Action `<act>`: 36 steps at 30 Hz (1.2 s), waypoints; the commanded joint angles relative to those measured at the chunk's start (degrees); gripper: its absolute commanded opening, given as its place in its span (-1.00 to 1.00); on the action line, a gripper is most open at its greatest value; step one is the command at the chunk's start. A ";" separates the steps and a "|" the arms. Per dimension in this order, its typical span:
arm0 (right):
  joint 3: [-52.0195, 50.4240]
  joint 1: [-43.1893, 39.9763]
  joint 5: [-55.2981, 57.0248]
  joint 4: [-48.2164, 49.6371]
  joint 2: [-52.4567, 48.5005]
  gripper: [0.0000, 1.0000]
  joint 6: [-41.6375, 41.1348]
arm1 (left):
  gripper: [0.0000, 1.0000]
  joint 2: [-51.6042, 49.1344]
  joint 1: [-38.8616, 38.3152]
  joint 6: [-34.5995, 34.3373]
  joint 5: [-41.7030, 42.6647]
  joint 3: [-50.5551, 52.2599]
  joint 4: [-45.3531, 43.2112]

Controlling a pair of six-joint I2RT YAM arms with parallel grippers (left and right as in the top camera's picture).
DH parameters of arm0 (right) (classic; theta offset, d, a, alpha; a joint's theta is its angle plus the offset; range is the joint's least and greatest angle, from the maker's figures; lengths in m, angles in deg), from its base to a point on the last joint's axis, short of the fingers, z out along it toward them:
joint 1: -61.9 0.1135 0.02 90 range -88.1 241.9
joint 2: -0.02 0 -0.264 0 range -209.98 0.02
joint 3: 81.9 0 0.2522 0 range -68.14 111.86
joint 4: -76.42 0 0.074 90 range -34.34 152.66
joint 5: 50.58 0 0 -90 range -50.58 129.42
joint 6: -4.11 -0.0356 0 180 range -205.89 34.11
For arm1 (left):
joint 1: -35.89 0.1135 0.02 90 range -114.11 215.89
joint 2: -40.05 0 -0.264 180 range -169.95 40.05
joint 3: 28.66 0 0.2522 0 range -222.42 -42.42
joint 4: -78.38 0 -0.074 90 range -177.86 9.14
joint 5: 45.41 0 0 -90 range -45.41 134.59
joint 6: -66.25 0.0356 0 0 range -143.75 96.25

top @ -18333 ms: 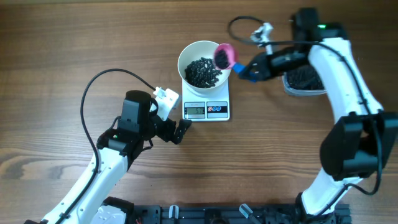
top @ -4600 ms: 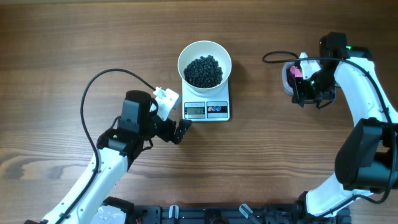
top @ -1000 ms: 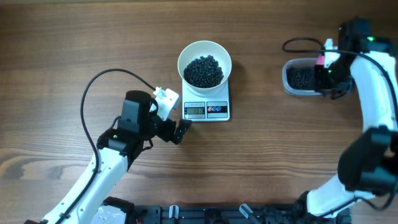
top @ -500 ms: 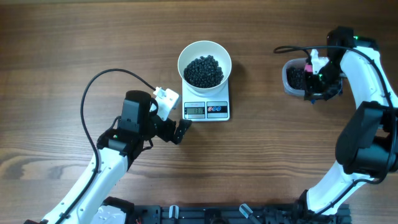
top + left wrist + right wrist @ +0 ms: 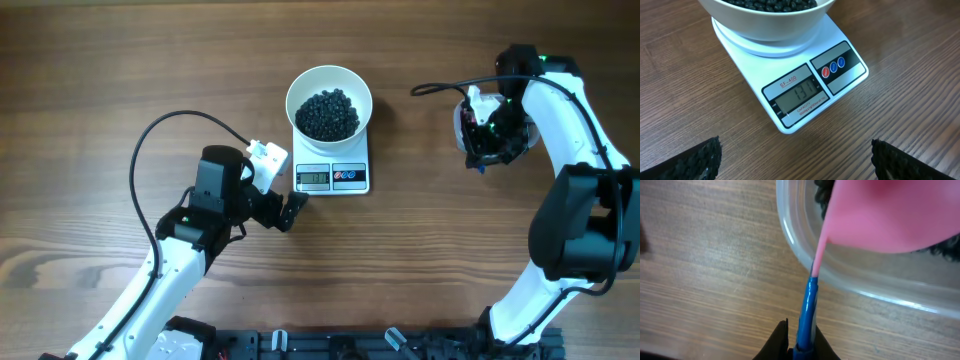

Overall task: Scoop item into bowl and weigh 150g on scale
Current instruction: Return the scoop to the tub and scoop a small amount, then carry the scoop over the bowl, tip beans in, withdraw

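The bowl (image 5: 329, 82) of black beads (image 5: 328, 113) sits on the scale (image 5: 333, 176), at 1 o'clock from the wide-spread left pincer (image 5: 293, 210). At 3 o'clock, the right pincer (image 5: 800, 341) clamps a pink scoop (image 5: 880, 215) over a clear tub (image 5: 795, 240).

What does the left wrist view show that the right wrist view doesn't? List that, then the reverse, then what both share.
Left wrist only: the scale, its display reading 131, the white bowl on it, and the open left gripper. Right wrist only: the pink scoop, its blue handle in the shut right gripper, reaching over the clear tub's rim. Both: black beads and the wooden table.
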 commanded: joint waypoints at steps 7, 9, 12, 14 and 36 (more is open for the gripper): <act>-0.04 -4.35 -14.34 -1.29 -0.94 -0.91 3.98 | 1.00 0.02 -0.22 -0.31 -0.35 0.13 -0.09; -0.04 -6.97 -17.57 -1.31 -0.94 -0.91 5.62 | 1.00 0.02 -0.22 -0.33 -0.35 0.13 -0.09; -0.04 -10.95 -22.27 -1.33 -0.94 -0.92 7.45 | 1.00 0.02 -0.22 -0.33 -0.35 0.13 -0.09; -0.04 -13.33 -25.75 -1.36 -0.94 -0.91 8.81 | 1.00 0.02 -0.22 -0.33 -0.35 0.13 -0.09; 2.27 -11.87 -48.15 -7.74 3.32 -0.91 21.90 | 1.00 0.02 -0.22 -0.33 -0.35 0.13 -0.09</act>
